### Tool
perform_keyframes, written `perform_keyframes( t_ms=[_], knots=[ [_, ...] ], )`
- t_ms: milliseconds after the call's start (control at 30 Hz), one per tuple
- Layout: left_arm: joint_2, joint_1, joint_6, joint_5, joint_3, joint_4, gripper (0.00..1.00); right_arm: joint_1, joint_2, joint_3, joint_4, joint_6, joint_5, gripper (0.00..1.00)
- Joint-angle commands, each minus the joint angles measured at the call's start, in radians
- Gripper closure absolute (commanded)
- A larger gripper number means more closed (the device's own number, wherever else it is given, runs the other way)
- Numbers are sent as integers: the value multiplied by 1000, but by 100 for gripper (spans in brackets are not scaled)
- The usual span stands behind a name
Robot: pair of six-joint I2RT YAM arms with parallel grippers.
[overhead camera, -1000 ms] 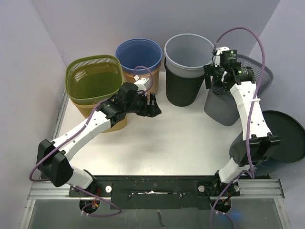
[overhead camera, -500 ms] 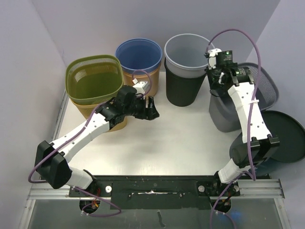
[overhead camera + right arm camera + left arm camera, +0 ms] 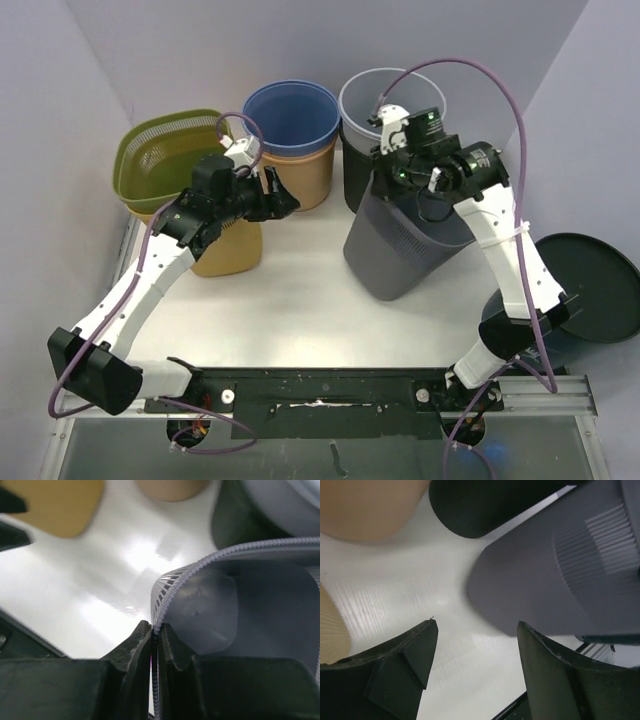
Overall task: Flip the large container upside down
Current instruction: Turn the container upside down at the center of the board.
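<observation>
Container: one large dark-grey mesh container [image 3: 400,250], tipped partway over and held by its rim. Its rounded base swings toward the near left and its mouth lifts to the far right, so it is not upside down yet.
Right claw: the right claw [image 3: 152,626] is pinched together on the container's ribbed rim. The wall is caught between its two fingers, and the wrist view looks straight into the hollow inside.
Left claw: the left claw [image 3: 477,625] is spread wide with nothing in it. It hangs just left of the container, and the grey base looms in front of its fingers without touching them.
Stacks: three, all to the far side or the left of the container.
Stack one: an olive mesh basket [image 3: 165,160] sits in the first tan bin [image 3: 230,250], farthest left of the container.
Stack two: a blue bin [image 3: 290,115] sits in the second tan bin [image 3: 305,175], to the far left of the container.
Stack three: a light-grey bin [image 3: 360,105] sits in a black bin [image 3: 355,185], right behind the container and close by its rim.
Bin count: eight in all. That makes one grey container, one olive basket, one blue, one light-grey, one black, two tan and one dark round bin.
Lone bin: one dark round bin stands upright, well off to the right of the container.
</observation>
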Motion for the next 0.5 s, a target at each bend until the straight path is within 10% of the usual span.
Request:
perform_keyframes(
  t_ms=[0,467],
  knots=[
    [-41,39,-7,-37,95,-20,36,153,-85,-21,273,97,-199,100],
    [-50,48,15,34,128,11,36,174,-393,-605,742,421,-73,100]
  ],
)
